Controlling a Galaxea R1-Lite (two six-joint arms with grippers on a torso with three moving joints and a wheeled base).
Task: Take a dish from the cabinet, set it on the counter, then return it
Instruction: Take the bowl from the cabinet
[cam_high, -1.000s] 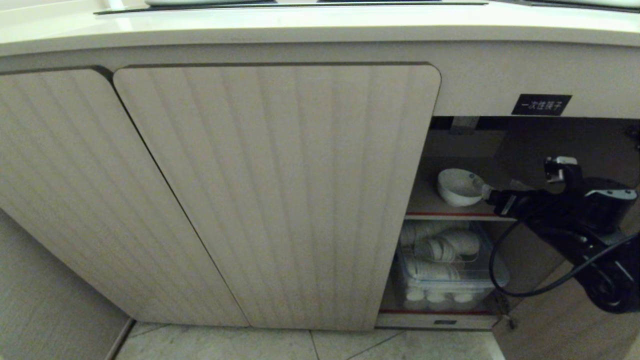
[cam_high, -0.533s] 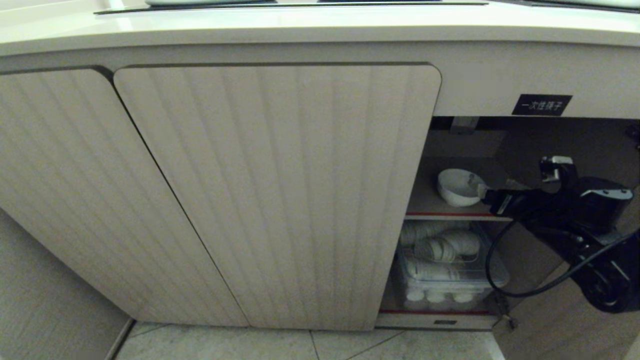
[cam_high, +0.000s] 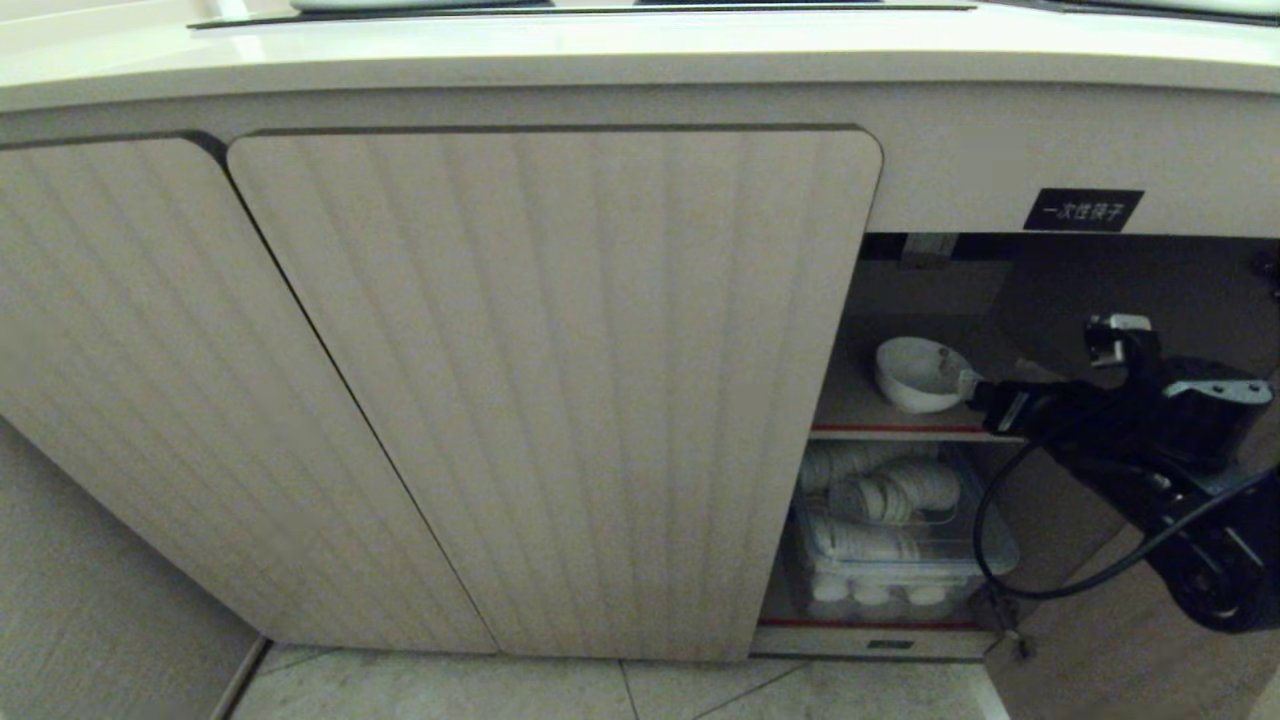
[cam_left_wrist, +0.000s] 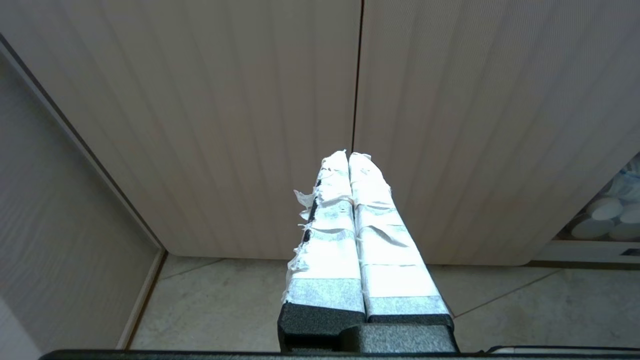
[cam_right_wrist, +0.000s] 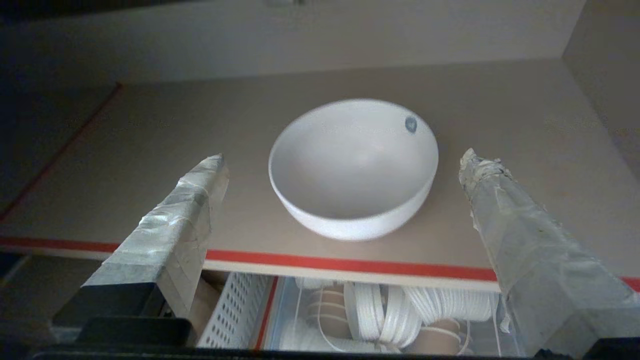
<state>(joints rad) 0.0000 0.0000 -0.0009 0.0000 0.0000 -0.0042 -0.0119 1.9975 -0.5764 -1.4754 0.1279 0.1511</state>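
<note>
The dish (cam_high: 918, 373), a small white bowl, stands upright on the red-edged upper shelf (cam_high: 900, 428) inside the open right bay of the cabinet (cam_high: 560, 380). My right gripper (cam_high: 970, 385) reaches in level from the right, just short of the bowl's rim. In the right wrist view the dish (cam_right_wrist: 352, 170) lies ahead of the right gripper (cam_right_wrist: 344, 157), whose taped fingers (cam_right_wrist: 200, 190) stand wide open and hold nothing. My left gripper (cam_left_wrist: 348, 154) is shut and empty, low in front of the closed ribbed doors. The counter (cam_high: 600, 50) runs along the top.
Below the shelf (cam_right_wrist: 350, 262) a clear bin of stacked white paper cups (cam_high: 880, 540) fills the lower bay, with a white perforated basket (cam_right_wrist: 235, 310) beside it. A black label (cam_high: 1083, 210) sits above the opening. The open door (cam_high: 1130, 640) stands at right, over tiled floor (cam_high: 620, 690).
</note>
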